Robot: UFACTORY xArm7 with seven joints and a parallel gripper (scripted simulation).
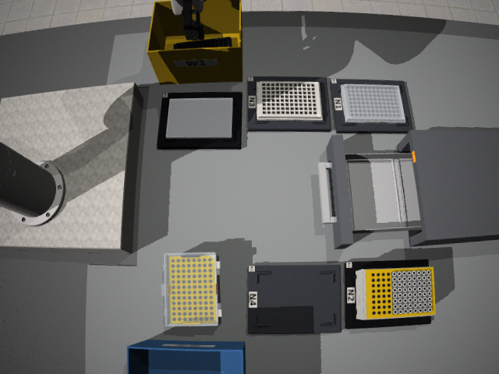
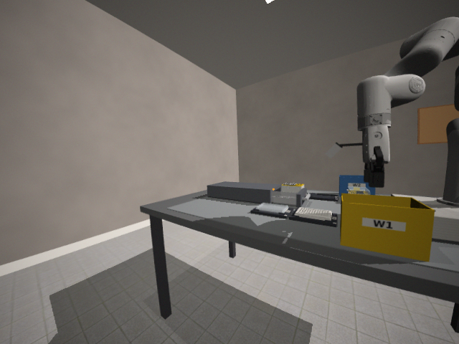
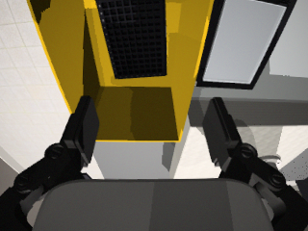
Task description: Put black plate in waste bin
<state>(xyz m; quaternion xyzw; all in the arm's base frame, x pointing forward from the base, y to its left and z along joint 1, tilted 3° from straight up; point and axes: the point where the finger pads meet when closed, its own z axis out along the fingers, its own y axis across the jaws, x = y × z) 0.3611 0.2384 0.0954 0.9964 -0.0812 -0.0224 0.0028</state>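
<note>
The black plate (image 3: 131, 33) lies inside the yellow waste bin W1, flat on the bin's floor; it also shows in the top view (image 1: 202, 43). The bin (image 1: 196, 49) stands upright at the bench's far edge, labelled W1 (image 2: 385, 226). My gripper (image 3: 151, 110) (image 2: 374, 176) is open and empty, straight above the bin's opening and above the rim. Nothing is between the fingers. The work nest N4 (image 1: 294, 298) at the front of the bench holds no plate.
A framed grey pad (image 1: 199, 119) sits right beside W1. Nests N3 (image 1: 288, 101) and N1 (image 1: 372, 104) hold plates, N2 (image 1: 394, 297) a yellow rack. The cooler (image 1: 402, 188) with its drawer out, a tip box (image 1: 191, 288) and a blue bin (image 1: 185, 357) stand nearer the front.
</note>
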